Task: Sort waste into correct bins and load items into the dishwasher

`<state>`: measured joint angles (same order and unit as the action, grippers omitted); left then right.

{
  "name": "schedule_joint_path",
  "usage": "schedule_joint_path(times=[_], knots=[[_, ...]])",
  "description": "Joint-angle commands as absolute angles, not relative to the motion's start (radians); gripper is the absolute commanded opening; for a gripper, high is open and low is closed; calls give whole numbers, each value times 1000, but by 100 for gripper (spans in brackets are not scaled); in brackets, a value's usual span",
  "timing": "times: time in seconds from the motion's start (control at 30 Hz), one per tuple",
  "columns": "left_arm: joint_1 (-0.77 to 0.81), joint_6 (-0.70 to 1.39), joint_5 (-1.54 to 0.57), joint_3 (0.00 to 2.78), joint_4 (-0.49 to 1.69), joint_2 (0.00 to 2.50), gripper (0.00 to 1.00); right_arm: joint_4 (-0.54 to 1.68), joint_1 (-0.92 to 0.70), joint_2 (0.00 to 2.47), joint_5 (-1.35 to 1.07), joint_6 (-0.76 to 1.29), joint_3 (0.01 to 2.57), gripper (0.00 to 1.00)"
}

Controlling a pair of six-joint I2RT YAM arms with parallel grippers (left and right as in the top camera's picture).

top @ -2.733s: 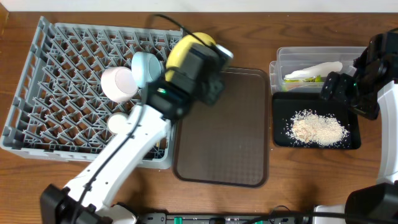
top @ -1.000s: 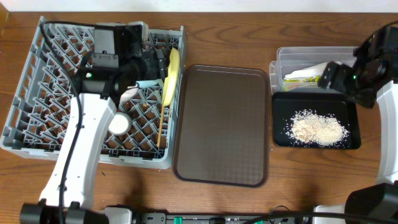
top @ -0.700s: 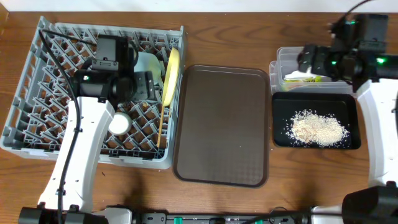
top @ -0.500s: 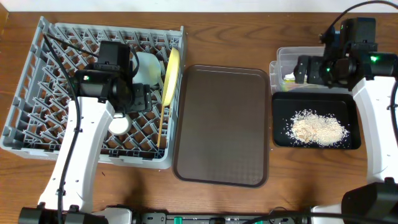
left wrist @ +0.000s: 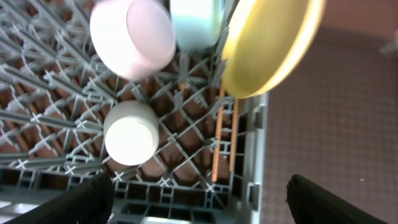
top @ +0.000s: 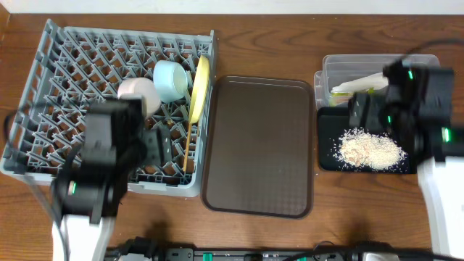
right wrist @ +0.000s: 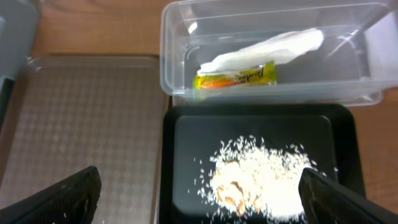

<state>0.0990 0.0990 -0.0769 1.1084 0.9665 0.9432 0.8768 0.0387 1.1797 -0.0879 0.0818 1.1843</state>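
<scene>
Two grippers, and on both the fingers are spread wide with nothing between them. Your left gripper (left wrist: 200, 186) hangs over the lower right part of the grey dish rack (top: 43, 87), which fills the left of the overhead frame; the arm itself is blurred there.

In the left wrist view, the white bowl (left wrist: 132, 37) lies tipped among the pegs at upper left. The light blue bowl (left wrist: 196, 25) is just beside it at top centre. The yellow plate (left wrist: 267, 46) stands on edge at upper right, close against the blue bowl; you cannot tell whether they touch. The small white cup (left wrist: 131, 132) sits among the pegs left of centre, below the white bowl. The two chopsticks (left wrist: 219, 140) lie side by side under the plate, running down toward the rack's lower rim.

Your right gripper (right wrist: 200, 177) hangs over the black tray (right wrist: 186, 137), at the right of the overhead frame. The rice crumbs (right wrist: 261, 177) lie heaped in that tray, right of centre in the right wrist view. The clear tub (right wrist: 169, 68) sits just above the tray in the frame. Inside it, the white napkin (right wrist: 273, 46) lies with the green-and-orange wrapper (right wrist: 236, 77) right below it, touching. The dark brown serving tray (top: 257, 145) lies in the middle of the overhead frame, between the rack and the two bins.
</scene>
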Motion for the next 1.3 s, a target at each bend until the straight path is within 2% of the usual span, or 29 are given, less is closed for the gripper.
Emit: schedule_joint_path(times=[0.0,0.13,0.27,0.5,0.87,1.07,1.27], knots=[[95,81,-113,1027,940,776,92,842,38,978,-53,74,1043,99],[95,91,-113,999,947,638,92,846,38,791,-7,73,946,99],[95,91,-113,999,948,552,92,978,38,669,-8,73,931,99],[95,91,-113,999,948,542,93,1207,38,630,-8,73,931,99],[95,91,-113,999,948,542,93,1219,38,630,-7,73,931,99],[95,91,-113,999,948,542,93,1150,38,549,-7,60,903,99],[95,91,-113,999,948,542,93,785,38,354,-28,20,700,99]])
